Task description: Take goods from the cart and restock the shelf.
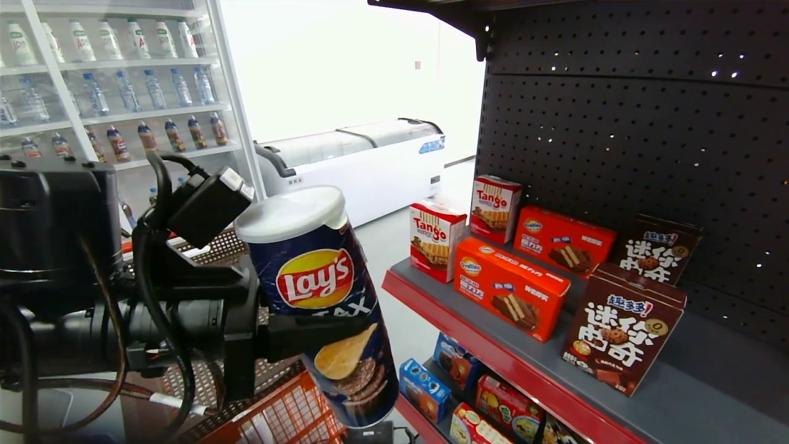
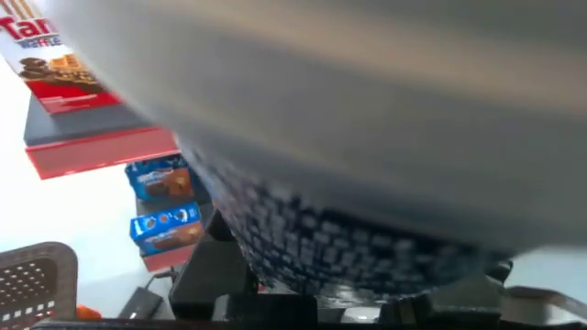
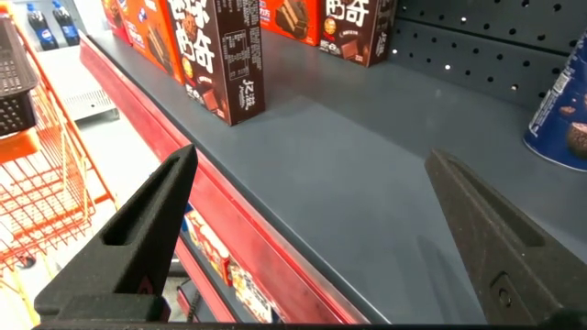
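Observation:
My left gripper [image 1: 290, 336] is shut on a dark blue chips can [image 1: 320, 296] with a white lid, held tilted in the air left of the shelf. The can [image 2: 367, 211] also looms close in the left wrist view. The grey shelf [image 1: 696, 370] has a red front edge and carries red-and-white wafer boxes [image 1: 434, 240], orange boxes [image 1: 508, 287] and brown cookie boxes [image 1: 619, 327]. My right gripper [image 3: 312, 156] stands open over a bare stretch of the shelf [image 3: 367, 174], nothing between its fingers. A brown box [image 3: 220, 55] stands beyond it.
The orange wire cart [image 1: 277, 413] sits below the held can, and its side [image 3: 46, 174] appears beside the shelf. Another blue can [image 3: 564, 110] stands on the shelf. Lower shelf boxes [image 1: 425, 388] sit under the red edge. A drinks fridge [image 1: 123, 92] and chest freezer [image 1: 363, 160] stand behind.

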Controlling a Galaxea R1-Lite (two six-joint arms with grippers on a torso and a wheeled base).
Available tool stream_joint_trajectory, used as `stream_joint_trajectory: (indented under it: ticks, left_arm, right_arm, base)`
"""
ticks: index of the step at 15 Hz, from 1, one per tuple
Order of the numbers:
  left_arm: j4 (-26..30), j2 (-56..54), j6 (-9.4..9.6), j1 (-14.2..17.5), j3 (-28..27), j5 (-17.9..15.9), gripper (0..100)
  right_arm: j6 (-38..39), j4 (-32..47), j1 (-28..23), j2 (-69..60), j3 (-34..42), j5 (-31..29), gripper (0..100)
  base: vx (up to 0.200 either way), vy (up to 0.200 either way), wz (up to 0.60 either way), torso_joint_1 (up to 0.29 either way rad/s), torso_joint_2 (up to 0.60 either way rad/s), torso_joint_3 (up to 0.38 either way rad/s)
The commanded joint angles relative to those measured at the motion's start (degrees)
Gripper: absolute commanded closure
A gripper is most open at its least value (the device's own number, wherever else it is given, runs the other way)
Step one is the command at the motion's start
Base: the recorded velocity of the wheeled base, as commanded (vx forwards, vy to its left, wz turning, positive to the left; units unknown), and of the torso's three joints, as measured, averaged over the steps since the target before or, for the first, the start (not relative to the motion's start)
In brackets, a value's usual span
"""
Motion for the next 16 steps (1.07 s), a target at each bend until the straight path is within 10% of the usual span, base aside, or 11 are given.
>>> stream_joint_trajectory:
  ticks: [1,7,16]
  left_arm:
    - [1.2,-2.9,0.83,-2.1,0.7,0.0,100]
    - [8.2,-7.8,2.76,-4.1,2.2,-0.1,100]
    - [8.3,-9.5,2.94,-6.1,2.8,-0.2,100]
  right_arm:
    - [0.0,0.0,0.0,0.0,0.0,0.0,0]
    - [0.0,0.0,0.0,0.0,0.0,0.0,0]
    - [0.0,0.0,0.0,0.0,0.0,0.0,0]
  base:
    - [0.0,0.0,0.0,0.0,0.0,0.0]
    - [0.0,0.0,0.0,0.0,0.0,0.0]
    - [0.0,0.0,-0.6,0.002,0.0,0.003]
